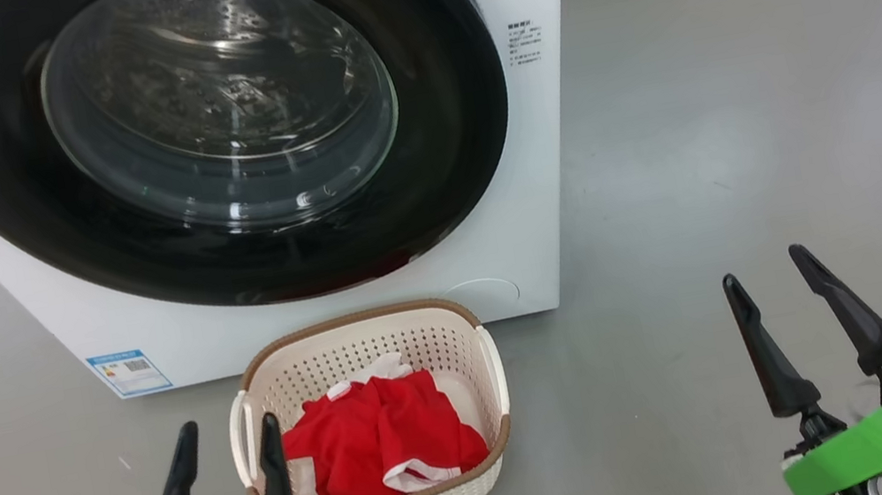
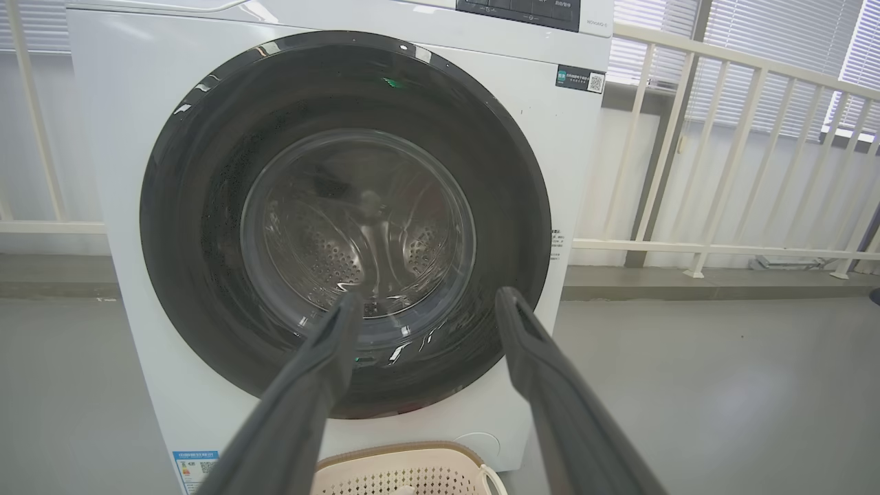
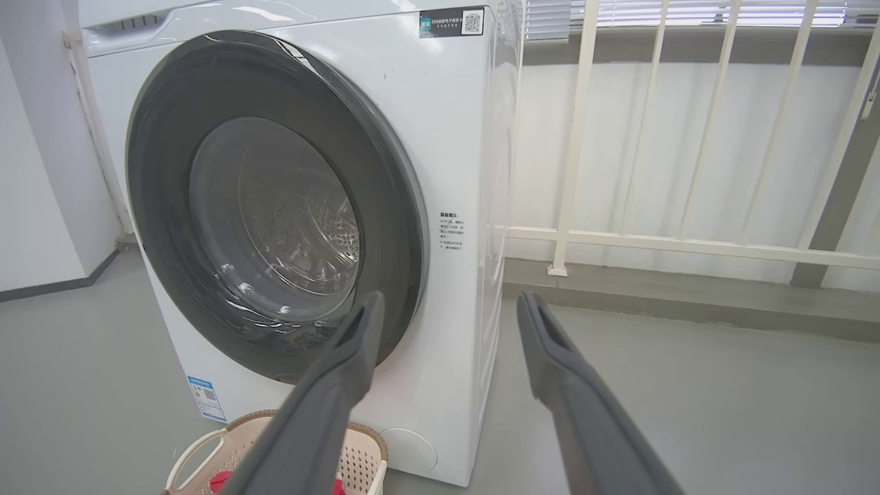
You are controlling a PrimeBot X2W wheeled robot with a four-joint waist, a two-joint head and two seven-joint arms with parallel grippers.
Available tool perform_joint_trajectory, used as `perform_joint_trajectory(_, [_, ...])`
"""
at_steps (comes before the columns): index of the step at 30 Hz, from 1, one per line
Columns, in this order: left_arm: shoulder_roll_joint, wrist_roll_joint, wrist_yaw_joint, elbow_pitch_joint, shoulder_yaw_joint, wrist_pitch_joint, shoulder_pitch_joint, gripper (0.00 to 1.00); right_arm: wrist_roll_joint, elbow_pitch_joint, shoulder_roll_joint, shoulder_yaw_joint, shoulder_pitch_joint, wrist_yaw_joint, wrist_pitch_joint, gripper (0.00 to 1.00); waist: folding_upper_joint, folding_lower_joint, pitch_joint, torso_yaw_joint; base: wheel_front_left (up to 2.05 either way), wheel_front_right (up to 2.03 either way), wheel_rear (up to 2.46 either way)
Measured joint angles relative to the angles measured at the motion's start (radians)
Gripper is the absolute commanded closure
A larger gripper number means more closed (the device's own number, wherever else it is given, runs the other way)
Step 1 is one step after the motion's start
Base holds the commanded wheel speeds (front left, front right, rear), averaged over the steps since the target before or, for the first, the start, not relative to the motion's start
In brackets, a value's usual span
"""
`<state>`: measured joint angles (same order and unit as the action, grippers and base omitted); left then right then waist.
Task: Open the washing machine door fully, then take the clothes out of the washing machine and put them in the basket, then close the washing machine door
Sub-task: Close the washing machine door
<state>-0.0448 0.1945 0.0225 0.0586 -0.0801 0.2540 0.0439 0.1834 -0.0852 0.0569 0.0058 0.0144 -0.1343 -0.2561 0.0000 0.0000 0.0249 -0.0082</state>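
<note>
The white washing machine [image 1: 496,256] stands in front of me with its black-rimmed round door [image 1: 207,134] closed flat against the front; through the glass I see bare steel drum. On the floor just below it sits the cream basket [image 1: 457,343], holding the red clothes [image 1: 381,450] with white trim. My left gripper [image 1: 228,430] is open at the basket's left edge, nothing between its fingers. My right gripper [image 1: 766,265] is open over bare floor to the right. The left wrist view faces the door [image 2: 344,220] and the basket's rim [image 2: 405,454]; the right wrist view sees the door [image 3: 275,206] from the right side.
Grey floor [image 1: 739,99] stretches to the right of the machine. A white railing [image 3: 687,240] runs along the wall behind, beside the washer. A blue label [image 1: 129,373] sits at the machine's lower left corner.
</note>
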Motion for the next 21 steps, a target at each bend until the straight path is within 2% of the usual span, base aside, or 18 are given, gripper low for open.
perform_joint_trajectory(21, [-0.001, -0.004, 0.004, -0.035, 0.009, 0.0, 0.063, 0.0, 0.001, 0.122, -0.02, -0.06, -0.177, 0.0, 0.0, 0.0, 0.0, 0.0, -0.063, -0.005, 0.0, 0.0, 0.0])
